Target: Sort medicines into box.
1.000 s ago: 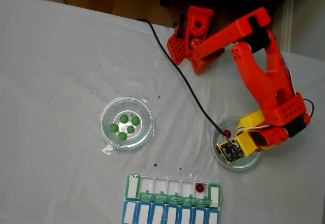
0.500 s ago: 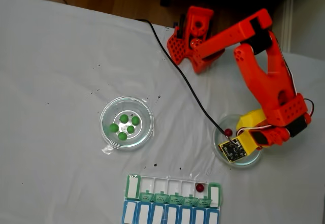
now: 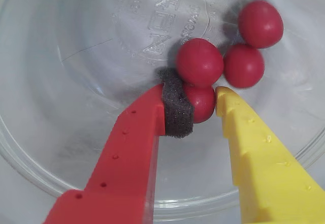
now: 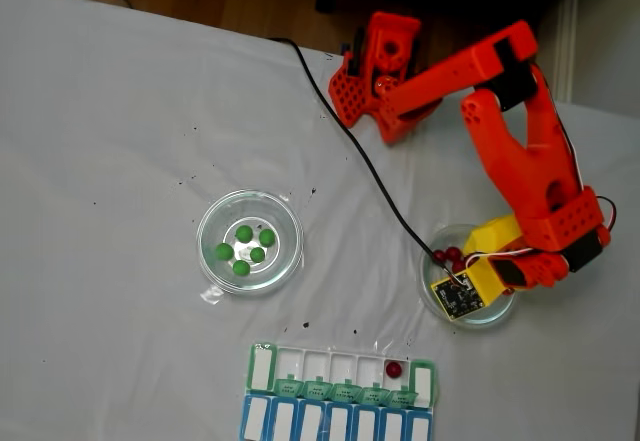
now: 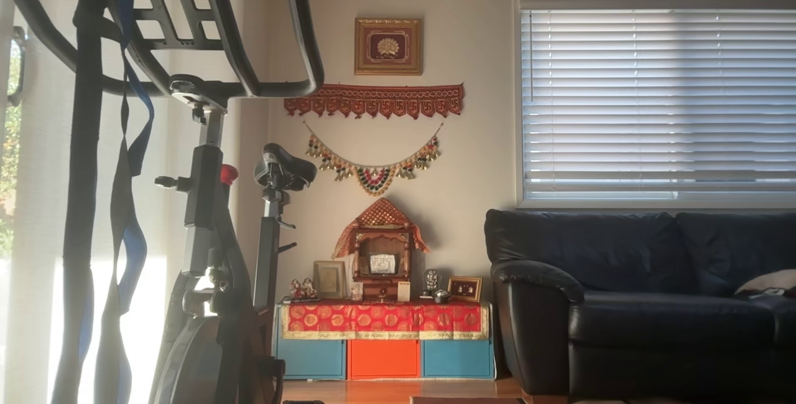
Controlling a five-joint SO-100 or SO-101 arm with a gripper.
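In the wrist view my gripper (image 3: 200, 102) stands inside a clear glass dish (image 3: 61, 148). Its red finger's grey foam pad (image 3: 175, 109) and its yellow finger (image 3: 254, 153) both touch one dark red pill (image 3: 204, 104), so it is shut on that pill. Three more red pills (image 3: 244, 65) lie just beyond it. In the fixed view the orange arm (image 4: 520, 161) reaches into the right dish (image 4: 427, 283), where red pills (image 4: 452, 255) show beside the wrist. Several green pills (image 4: 245, 246) lie in the left dish (image 4: 207, 223). The box (image 4: 262, 366) sits at the bottom edge, with one red pill (image 4: 393, 369) in a white compartment.
A black cable (image 4: 370, 171) runs from the table's back edge to the wrist. The arm's orange base (image 4: 380, 71) stands at the back. The blue row (image 4: 335, 423) of the organizer lies against the bottom edge. The other view shows a living room, away from the table.
In the fixed view, several red pills now cluster at the right dish's upper left, where one showed before. The wrist has barely shifted.
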